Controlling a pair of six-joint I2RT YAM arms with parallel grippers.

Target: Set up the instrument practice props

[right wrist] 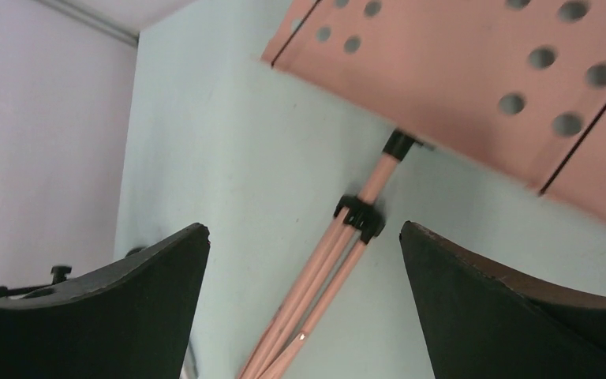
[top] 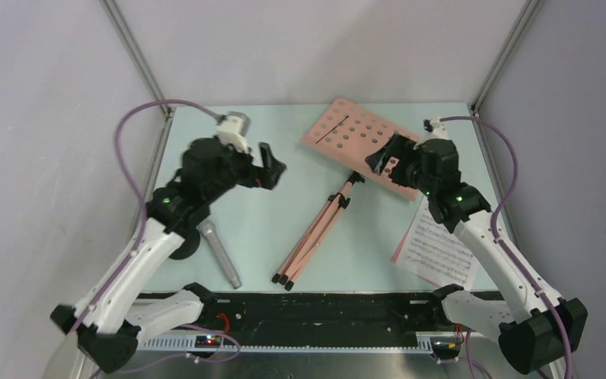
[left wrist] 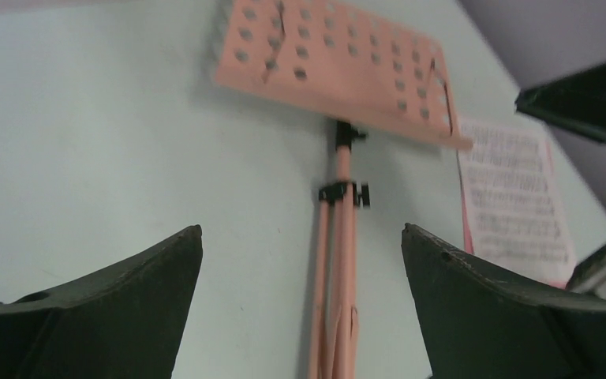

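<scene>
While the left gripper (left wrist: 302, 227) and the right gripper (right wrist: 304, 224) both spread their fingers wide around nothing, we look past each pair onto the salmon-pink music stand (top: 333, 207), lying flat on the pale green table (top: 276, 217). Its perforated desk (top: 346, 130) rests toward the far side, partly under the right gripper; its folded legs (top: 304, 249) point at the near edge. We find the left gripper hovering left of those legs, apart from them. White and pink sheet-music pages (top: 434, 253) lie under the right arm, just beside the desk. At left, the grey microphone (top: 221, 254) lies beside the black round mic-stand base (top: 185, 249), half hidden beneath the left arm.
</scene>
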